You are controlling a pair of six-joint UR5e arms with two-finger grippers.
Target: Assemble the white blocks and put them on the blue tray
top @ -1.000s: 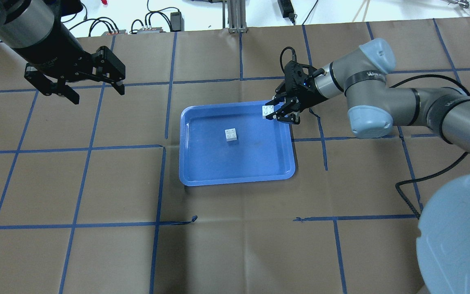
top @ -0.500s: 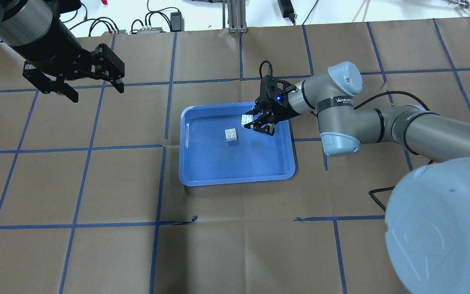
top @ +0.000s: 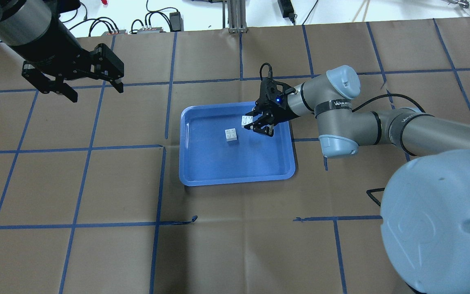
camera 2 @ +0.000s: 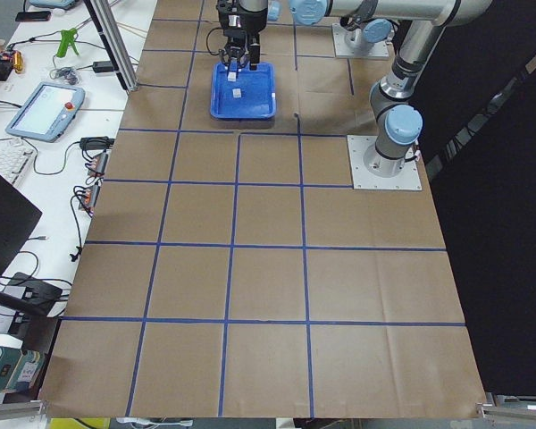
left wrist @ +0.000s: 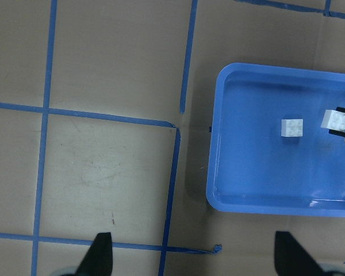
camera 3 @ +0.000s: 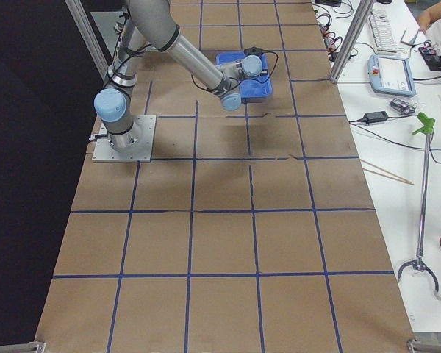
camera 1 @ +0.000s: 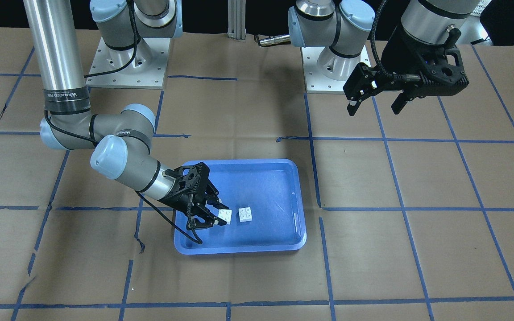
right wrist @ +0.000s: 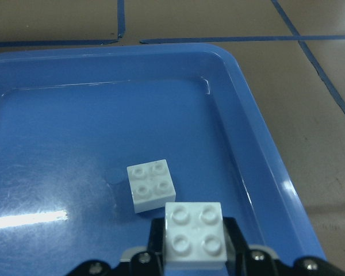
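One loose block (top: 231, 134): studs up on the blue tray (top: 239, 165) floor, near its middle.
Held block (top: 245, 120): just beside the loose one, at its 1 o'clock from overhead, not touching.
Right claw (top: 251, 122): pinched on the held block's sides, over the tray.
Left claw (top: 97, 93): spread wide, empty, well apart at the tray's 10 o'clock.
Tray: flat on the desk (top: 96, 183).
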